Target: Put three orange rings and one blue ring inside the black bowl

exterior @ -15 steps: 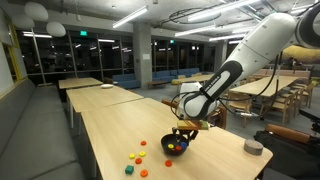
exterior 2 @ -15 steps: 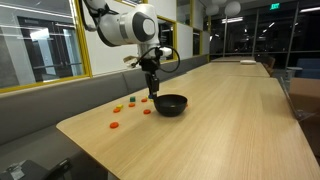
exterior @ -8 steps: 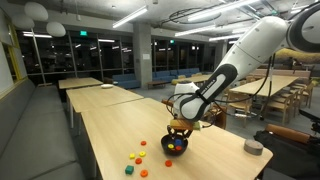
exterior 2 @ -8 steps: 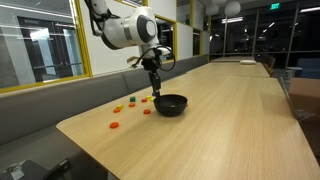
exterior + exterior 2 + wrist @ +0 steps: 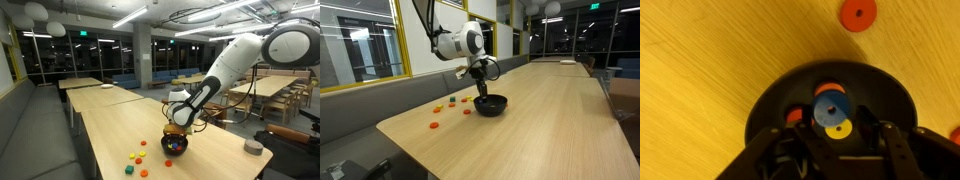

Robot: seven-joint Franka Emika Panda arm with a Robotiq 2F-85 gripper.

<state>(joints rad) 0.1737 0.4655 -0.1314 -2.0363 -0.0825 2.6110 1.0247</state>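
The black bowl (image 5: 765,105) fills the wrist view, and it also shows in both exterior views (image 5: 176,147) (image 5: 490,104). Inside it a blue ring lies over a yellow piece (image 5: 839,129), with orange rings beside it (image 5: 795,116) and behind it (image 5: 830,90). My gripper (image 5: 837,142) hangs just over the bowl with its dark fingers apart and nothing between them; it also shows in both exterior views (image 5: 178,131) (image 5: 481,91). One orange ring (image 5: 858,14) lies on the table outside the bowl.
Several small coloured pieces (image 5: 136,158) (image 5: 433,125) lie on the wooden table beside the bowl. A squat grey round object (image 5: 254,147) sits near the table's edge. Another orange piece shows at the wrist view's edge (image 5: 956,135).
My gripper has come down closer to the bowl, and has shifted a little sideways over it. The bowl and the loose pieces have not moved.
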